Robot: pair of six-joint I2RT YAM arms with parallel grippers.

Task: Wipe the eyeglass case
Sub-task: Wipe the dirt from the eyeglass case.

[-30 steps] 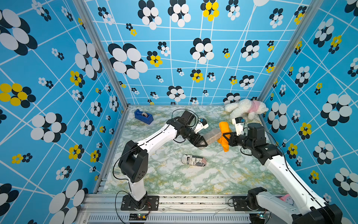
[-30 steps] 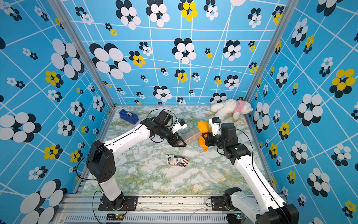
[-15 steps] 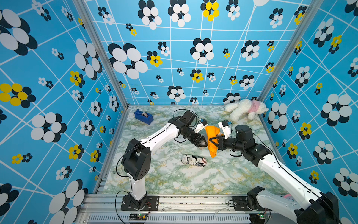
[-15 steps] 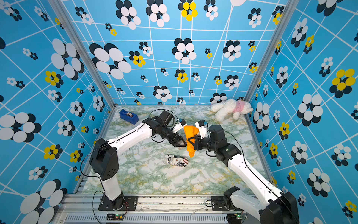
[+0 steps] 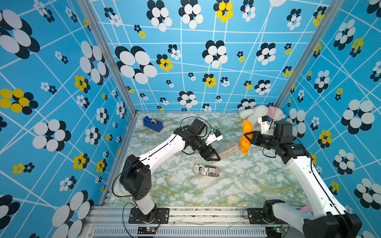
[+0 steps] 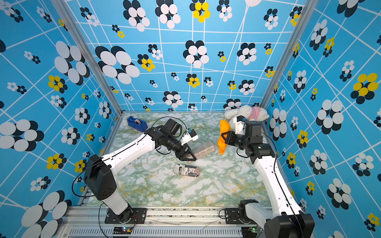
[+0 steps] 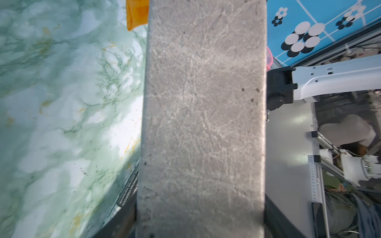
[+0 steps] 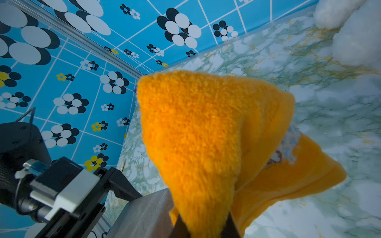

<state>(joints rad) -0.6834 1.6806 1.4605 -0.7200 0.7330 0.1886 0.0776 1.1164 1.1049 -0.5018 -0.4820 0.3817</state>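
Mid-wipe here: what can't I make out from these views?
Left gripper: tips hidden behind the eyeglass case in the left wrist view.
Right gripper: tips buried in the orange cloth in the right wrist view.
Cloth-to-case contact: edges overlap in both top views; cannot tell.
Patterned pouch: fine print too small to read in a top view.
Pink item: cut off by the right arm in a top view.

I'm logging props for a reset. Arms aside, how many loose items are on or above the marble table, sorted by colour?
Blue: 1, tape dispenser
Grey: 1, eyeglass case
Orange: 1, cloth
White: 1, plush toy
Newsprint pattern: 1, printed pouch
Total: 5
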